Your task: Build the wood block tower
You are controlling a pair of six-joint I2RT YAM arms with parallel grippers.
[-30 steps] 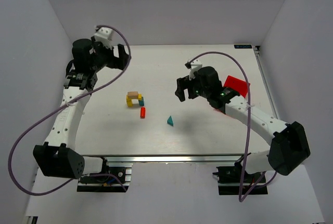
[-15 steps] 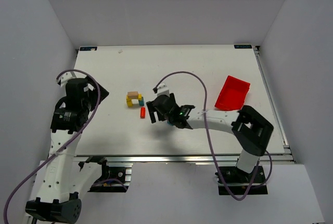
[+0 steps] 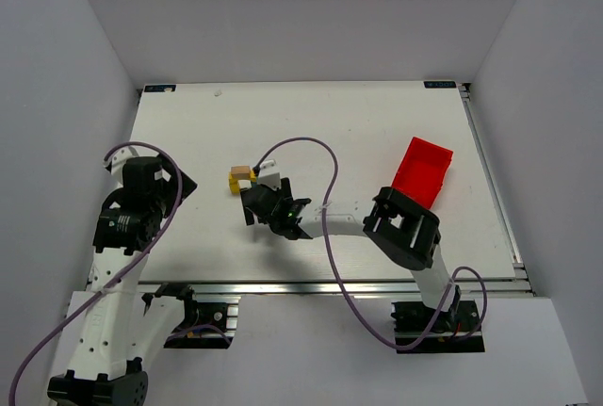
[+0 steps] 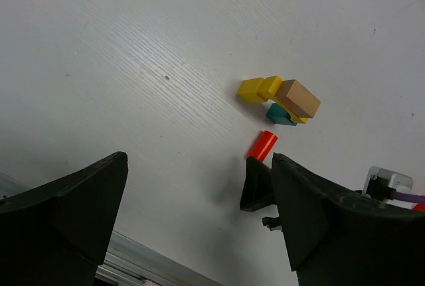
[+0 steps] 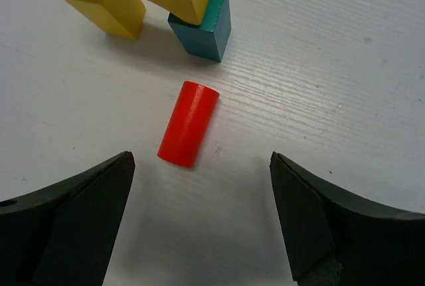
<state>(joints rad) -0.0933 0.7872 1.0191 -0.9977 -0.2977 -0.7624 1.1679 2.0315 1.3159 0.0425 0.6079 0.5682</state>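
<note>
So the red bin sits at the right side of the desk, turned a bit askew. The wood blocks are all out on the desk near the middle-left, well apart from the bin.

There's a little cluster there. A yellow arch has a tan block lying on top of it, and a teal cube is tucked right under one end of the arch. A red cylinder lies on its side just beside the cube, not touching it.

The right claw hangs over that cylinder with its fingers spread wide on either side, gripping nothing. The left claw is off to the left, also spread wide and holding nothing.

The desk is white with a fine wood grain, and plain pale walls box it in on three sides.
</note>
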